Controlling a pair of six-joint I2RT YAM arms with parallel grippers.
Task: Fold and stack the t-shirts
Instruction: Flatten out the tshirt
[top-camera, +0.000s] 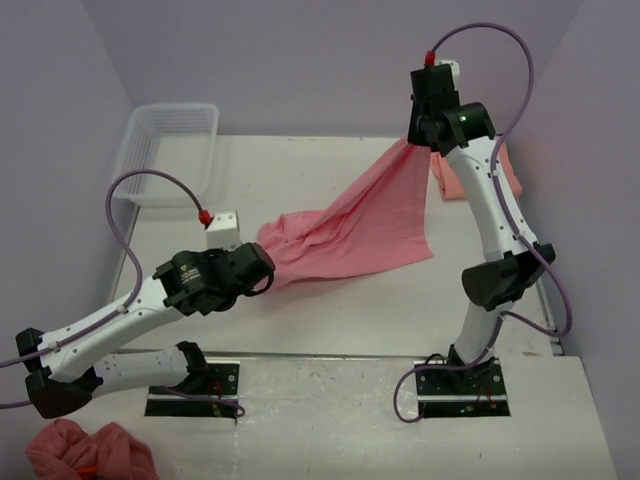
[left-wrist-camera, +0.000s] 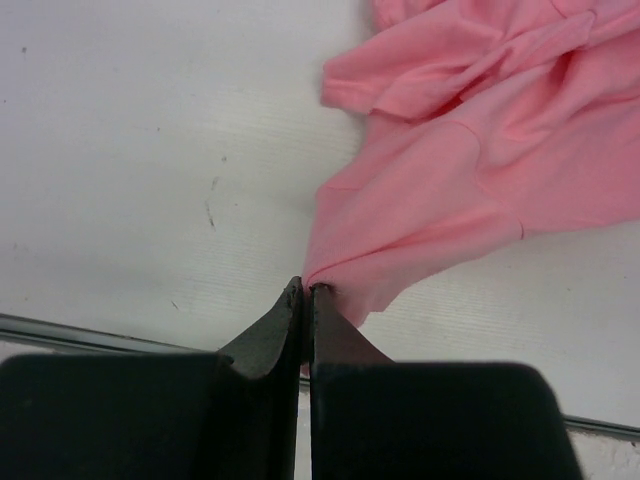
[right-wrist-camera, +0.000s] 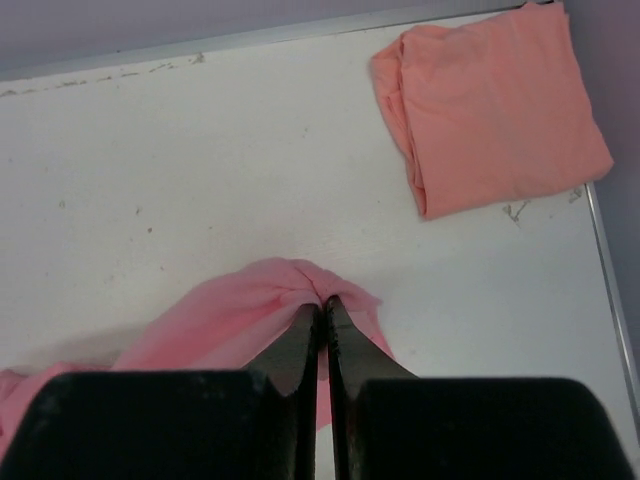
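Pink shirt (top-camera: 350, 225) stretches between both tools over the counter (top-camera: 330, 310). The left tool (left-wrist-camera: 305, 292), well above the counter on an arm reaching forward, is pinched tight on one edge. The right tool (right-wrist-camera: 323, 303), raised high on an upright arm, is clamped on another. Orange shirt (right-wrist-camera: 495, 110) lies folded at the far right corner.

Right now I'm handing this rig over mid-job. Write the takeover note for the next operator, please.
Left gripper: shut on an edge of the rose-pink cotton t-shirt, well above the white table.
Right gripper: shut on the same shirt, raised high, so the cloth drapes between the arms.
Salmon-orange cotton t-shirt: folded, lying at the table's far right corner.
Done: salmon-orange shirt folded.
Left: fold the rose-pink shirt and stack it on the salmon-orange one.
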